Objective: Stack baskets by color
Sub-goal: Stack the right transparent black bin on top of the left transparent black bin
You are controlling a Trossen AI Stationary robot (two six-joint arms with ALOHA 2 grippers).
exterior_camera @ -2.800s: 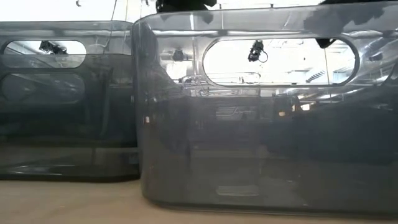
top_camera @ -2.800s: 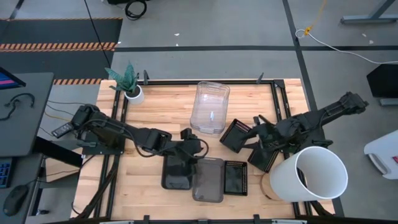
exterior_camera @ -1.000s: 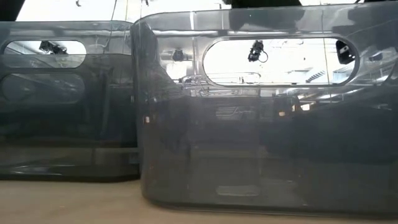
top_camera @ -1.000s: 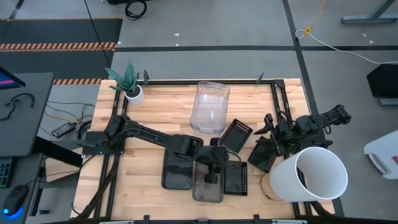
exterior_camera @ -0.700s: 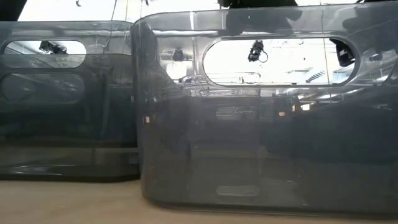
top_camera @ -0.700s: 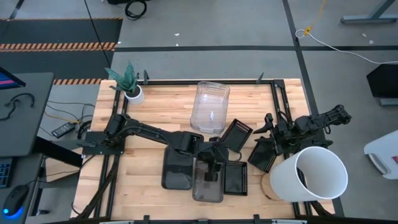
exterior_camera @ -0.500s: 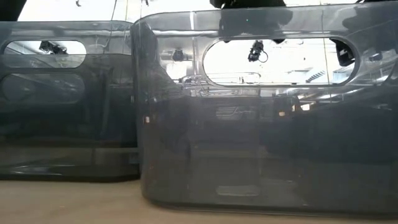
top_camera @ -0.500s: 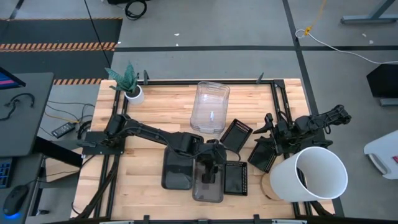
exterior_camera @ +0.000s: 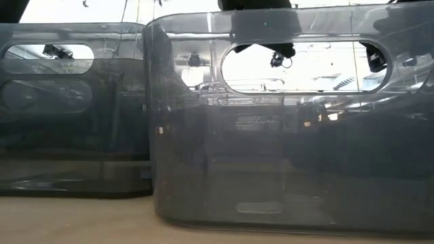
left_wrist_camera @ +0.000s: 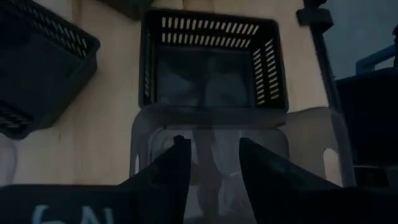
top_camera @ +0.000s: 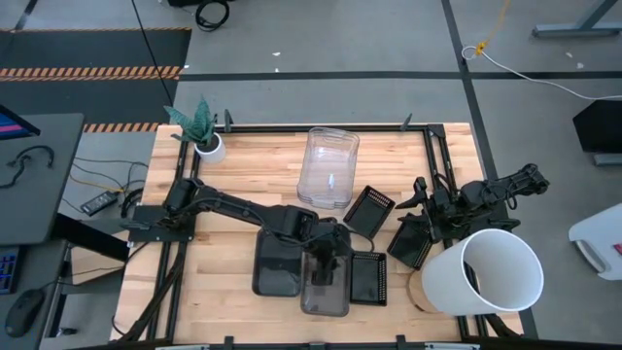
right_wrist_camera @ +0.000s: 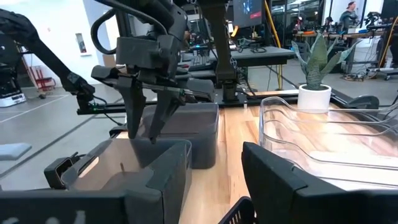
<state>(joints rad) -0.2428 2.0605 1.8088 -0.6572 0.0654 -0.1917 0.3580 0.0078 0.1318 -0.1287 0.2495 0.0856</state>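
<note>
Smoky basket (top_camera: pixel 325 287) below parted left gripper (top_camera: pixel 324 262) fingers.

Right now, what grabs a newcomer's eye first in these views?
The big white bucket at the table's front right corner dominates, rim facing up. Mid-front, the left gripper hangs with fingers apart over the smoky grey basket, beside a darker grey basket and a black mesh basket. The clear basket stack sits at the back centre, and the right gripper waits, open, near the right edge.
</note>
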